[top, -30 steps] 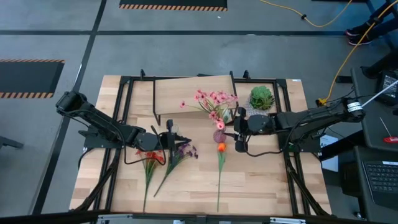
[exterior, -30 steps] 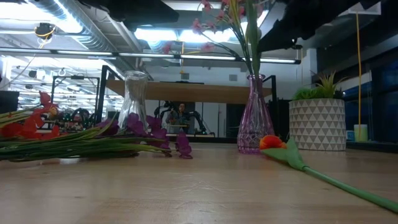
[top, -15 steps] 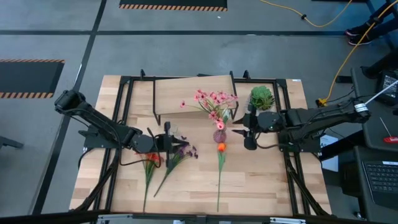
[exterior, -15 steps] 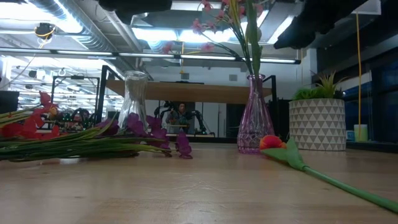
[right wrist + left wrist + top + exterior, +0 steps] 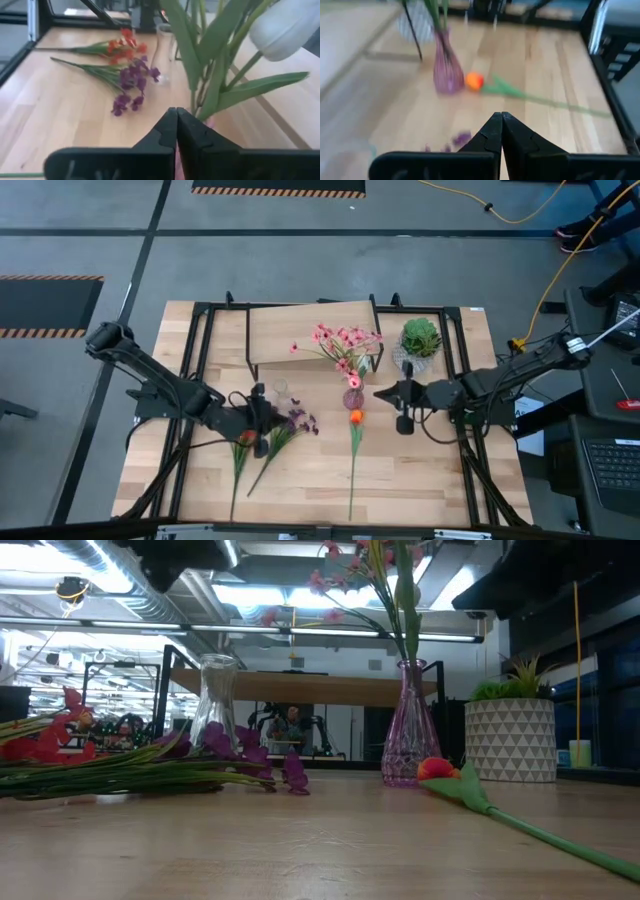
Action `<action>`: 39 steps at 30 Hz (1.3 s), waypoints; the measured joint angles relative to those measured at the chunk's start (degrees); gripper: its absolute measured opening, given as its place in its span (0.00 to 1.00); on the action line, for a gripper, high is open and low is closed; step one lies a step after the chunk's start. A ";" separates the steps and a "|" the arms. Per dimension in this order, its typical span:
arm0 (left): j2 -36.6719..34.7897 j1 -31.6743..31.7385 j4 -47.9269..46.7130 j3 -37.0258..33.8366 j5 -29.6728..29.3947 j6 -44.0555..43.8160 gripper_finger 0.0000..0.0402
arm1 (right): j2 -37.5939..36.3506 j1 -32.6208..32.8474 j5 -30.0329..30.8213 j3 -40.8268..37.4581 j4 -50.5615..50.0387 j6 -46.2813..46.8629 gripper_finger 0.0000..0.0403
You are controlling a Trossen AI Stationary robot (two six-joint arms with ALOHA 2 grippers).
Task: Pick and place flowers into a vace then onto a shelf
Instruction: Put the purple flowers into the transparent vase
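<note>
**Pink blossoms stand in the purple vase**

Pink flowers (image 5: 345,343) sit in a purple glass vase (image 5: 408,730) just before the shelf (image 5: 310,330). On the table (image 5: 420,470) lie an orange flower (image 5: 355,418), a purple flower (image 5: 296,421) and a red flower (image 5: 245,438). The right gripper (image 5: 382,393), jaws closed and empty, hovers beside the vase. The left gripper (image 5: 262,430), jaws closed, hangs above the lying stems near a clear vase (image 5: 216,700).

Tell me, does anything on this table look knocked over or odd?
Nothing is knocked over. The odd part: the clear glass vase stands empty while red-blossomed flowers, purple-blossomed flowers and an orange-blossomed flower lie flat on the wooden tabletop.
</note>
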 joint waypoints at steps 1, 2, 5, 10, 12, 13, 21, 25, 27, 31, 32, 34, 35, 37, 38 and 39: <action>0.82 -0.30 -3.53 1.53 0.46 -2.52 0.01 | 0.06 0.29 0.00 -1.05 2.21 -0.20 0.03; 1.78 -0.64 -7.01 3.23 1.16 -5.23 0.01 | 0.08 0.62 -0.02 -2.12 4.28 -0.55 0.03; 4.83 -1.66 -16.77 8.39 4.26 -14.48 0.01 | 0.09 1.18 0.04 -4.98 10.55 -3.10 0.01; 11.05 -3.53 -32.79 17.19 10.37 -29.36 0.01 | 0.09 1.21 -0.04 -6.63 15.37 -4.64 0.02; 13.44 -4.13 -37.90 20.72 13.30 -35.55 0.01 | 0.11 1.21 -0.04 -6.85 15.36 -4.64 0.03; 14.65 -4.41 -40.27 22.32 14.75 -38.43 0.01 | 0.11 1.21 -0.06 -6.85 15.44 -4.64 0.03; 21.03 -5.53 -45.66 28.02 20.79 -50.34 0.01 | 0.11 1.21 -1.60 -6.85 15.37 -4.83 0.03; 22.81 -5.49 -45.84 28.02 20.36 -51.61 0.01 | 0.11 1.21 -1.60 -6.85 14.79 -5.00 0.03; 23.64 -5.38 -45.86 28.02 20.31 -51.60 0.01 | 0.11 1.21 -1.64 -6.85 14.48 -5.77 0.03; 25.00 -4.79 -45.83 28.02 20.13 -51.68 0.02 | 0.11 1.19 -1.64 -6.85 14.45 -6.16 0.03; 25.40 -4.61 -45.68 28.02 20.17 -51.97 0.03 | 0.11 1.19 -1.64 -6.85 14.45 -6.17 0.03; 26.16 -4.55 -45.57 27.99 20.40 -52.72 0.06 | 0.11 1.21 -1.64 -6.85 14.39 -6.14 0.03; 26.48 -4.60 -45.46 27.99 20.96 -53.44 0.09 | 0.11 1.21 -1.64 -6.85 14.27 -6.15 0.03; 27.14 -4.63 -45.43 27.99 21.35 -54.88 0.13 | 0.13 1.19 -1.64 -6.85 13.81 -6.14 0.03; 27.42 -4.64 -45.40 27.99 21.63 -55.56 0.16 | 0.13 1.19 -1.65 -6.85 13.58 -6.14 0.03; 27.70 -4.62 -45.50 27.99 21.71 -56.31 0.19 | 0.15 1.19 -1.65 -6.85 13.34 -6.14 0.03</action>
